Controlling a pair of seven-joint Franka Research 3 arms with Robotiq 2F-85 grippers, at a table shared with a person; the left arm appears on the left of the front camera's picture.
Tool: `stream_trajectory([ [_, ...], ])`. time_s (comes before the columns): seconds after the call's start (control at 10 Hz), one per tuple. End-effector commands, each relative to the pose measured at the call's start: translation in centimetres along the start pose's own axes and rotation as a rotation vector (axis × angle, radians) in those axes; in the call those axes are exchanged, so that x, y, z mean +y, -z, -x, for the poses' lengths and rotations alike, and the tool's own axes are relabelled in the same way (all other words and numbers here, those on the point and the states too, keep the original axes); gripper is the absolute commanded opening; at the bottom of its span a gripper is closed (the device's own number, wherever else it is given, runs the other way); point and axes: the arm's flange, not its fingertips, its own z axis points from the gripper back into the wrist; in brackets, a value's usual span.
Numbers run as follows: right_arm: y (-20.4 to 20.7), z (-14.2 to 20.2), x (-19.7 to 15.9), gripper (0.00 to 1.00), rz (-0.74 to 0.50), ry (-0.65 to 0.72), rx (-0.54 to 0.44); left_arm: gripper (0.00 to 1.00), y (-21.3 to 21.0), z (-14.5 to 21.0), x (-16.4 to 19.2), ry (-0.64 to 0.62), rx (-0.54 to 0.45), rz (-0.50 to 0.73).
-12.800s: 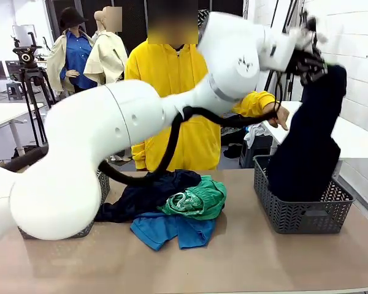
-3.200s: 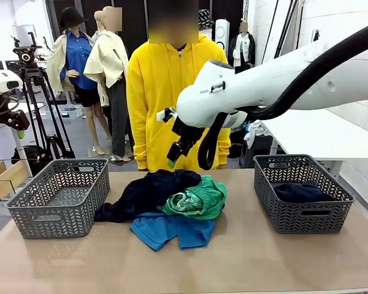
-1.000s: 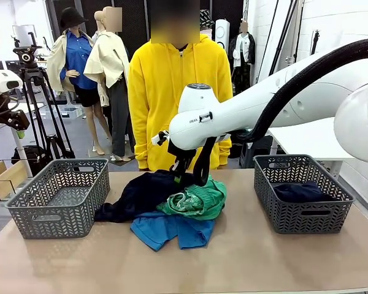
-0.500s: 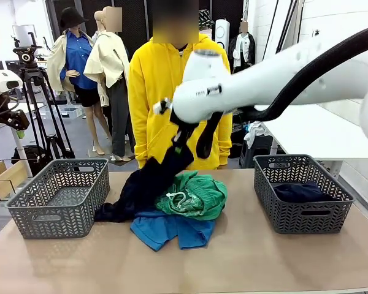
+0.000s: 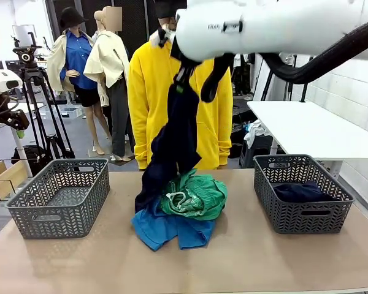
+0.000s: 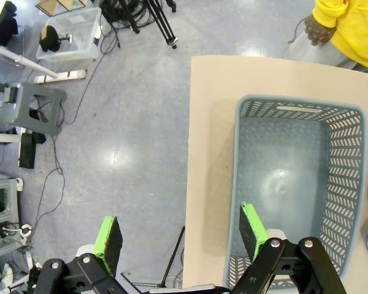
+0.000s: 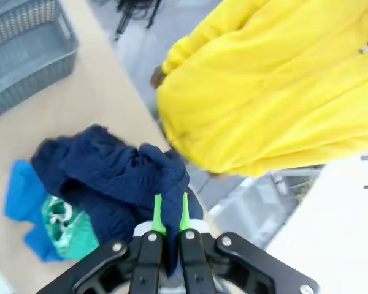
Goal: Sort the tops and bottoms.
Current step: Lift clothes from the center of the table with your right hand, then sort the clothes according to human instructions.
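While the right gripper (image 5: 181, 84) hangs high above the middle of the table (image 5: 264, 263), we see its jaws pinched tight on the top of the navy garment (image 5: 175, 141). In the right wrist view the green pads almost meet, with a fold of the fabric caught between them. We count twelve o'clock as the far edge, where the person (image 5: 148, 92) in a yellow hoodie stands. From the grip the navy garment hangs as a long dark drape, and its lower end reaches down to the pile at the table's centre, on the nine o'clock side of the green shorts (image 5: 199, 196). We find the green shorts bunched on top of the blue shirt (image 5: 165, 228), their white drawstring showing, and the shirt spreads out toward six o'clock. At three o'clock sits the right basket (image 5: 306, 219) with a dark garment (image 5: 300, 191) lying in it, and at nine o'clock sits the left basket (image 5: 80, 202). Our left gripper (image 6: 181, 229) stands above that basket's outer, nine o'clock end with its jaws spread wide and nothing between them. One of its pads is over the floor beyond the table, the other over the basket.
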Motion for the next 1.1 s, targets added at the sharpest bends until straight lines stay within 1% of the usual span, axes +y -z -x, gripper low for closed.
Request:
stream_trajectory([
  [0.0,-2.7,-2.7,-2.8,0.00,0.035,0.004,-0.043,1.00,-0.1,0.0,0.1,0.014,0.007,-0.011],
  [0.1,-4.7,-3.9,-3.9,0.00,0.027,0.019,-0.061,1.00,-0.1,0.0,0.1,0.014,0.007,-0.011],
  [0.2,-6.9,-4.8,-4.3,0.00,0.053,0.009,-0.064,1.00,-0.1,0.0,0.1,0.014,0.007,-0.011],
  [0.3,-8.6,-5.2,-4.2,0.00,0.080,0.003,-0.052,1.00,-0.1,0.0,0.1,0.014,0.007,-0.011],
  [0.4,-9.9,-5.5,-4.3,0.00,0.118,0.013,-0.079,1.00,-0.1,0.0,0.1,0.014,0.007,-0.011],
  [0.5,-11.5,-5.6,-4.3,0.00,0.116,0.012,-0.093,1.00,-0.1,0.0,0.1,0.014,0.007,-0.011],
  [0.7,-12.6,-5.4,-3.7,0.00,0.106,0.004,-0.120,1.00,-0.1,0.0,0.1,0.014,0.007,-0.011],
  [0.8,-12.4,-5.2,-3.6,0.00,0.049,-0.008,-0.145,1.00,-0.1,0.0,0.1,0.014,0.007,-0.011],
  [0.9,-12.6,-4.4,-3.4,0.00,0.101,0.012,-0.127,1.00,-0.1,0.0,0.1,0.014,0.007,-0.011],
  [1.0,-12.6,-4.4,-3.4,0.00,0.101,0.012,-0.127,1.00,-0.1,0.0,0.1,0.014,0.007,-0.011],
])
